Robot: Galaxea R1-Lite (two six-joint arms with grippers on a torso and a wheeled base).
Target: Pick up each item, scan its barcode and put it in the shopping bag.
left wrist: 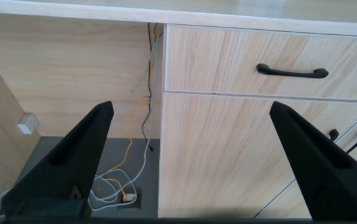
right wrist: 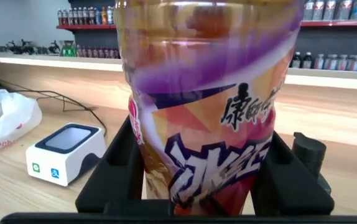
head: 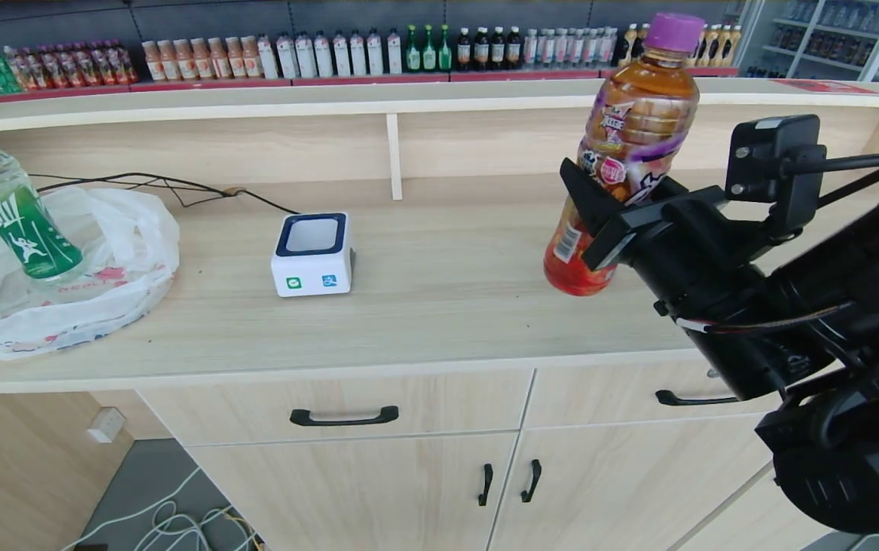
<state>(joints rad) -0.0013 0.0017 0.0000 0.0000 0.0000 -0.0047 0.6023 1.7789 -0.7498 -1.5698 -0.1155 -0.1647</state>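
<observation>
The right gripper (head: 601, 218) is clamped on the tea bottle (head: 638, 115) at right of centre in the head view, its dark fingers (head: 578, 187) pressed to either side of the lower half. The bottle is held clear above the countertop (head: 447, 314). Its long axis is near upright, the purple cap tipped slightly toward the upper right of the frame and the base toward the lower left.

The relation that counts is bottle to scanner (head: 311, 254). The small white box sits on the counter at centre left with its window facing up, well apart from the bottle and lower than it. A white patch low on the bottle's left side may be the barcode, though it is too small to be sure. If so, the coming move is probably a carry leftward and down, turning that side toward the window.

The shopping bag (head: 133, 252) lies open at the far left of the frame with a green bottle (head: 14, 214) already leaning in it, farther off than the scanner.

The right arm comes in from the lower right, forearm angled up and leftward, wrist roughly level.

In the left wrist view the left gripper (left wrist: 191, 109) has its fingers wide apart and holds nothing. It faces the cupboard front (left wrist: 228, 143) below the counter edge.
</observation>
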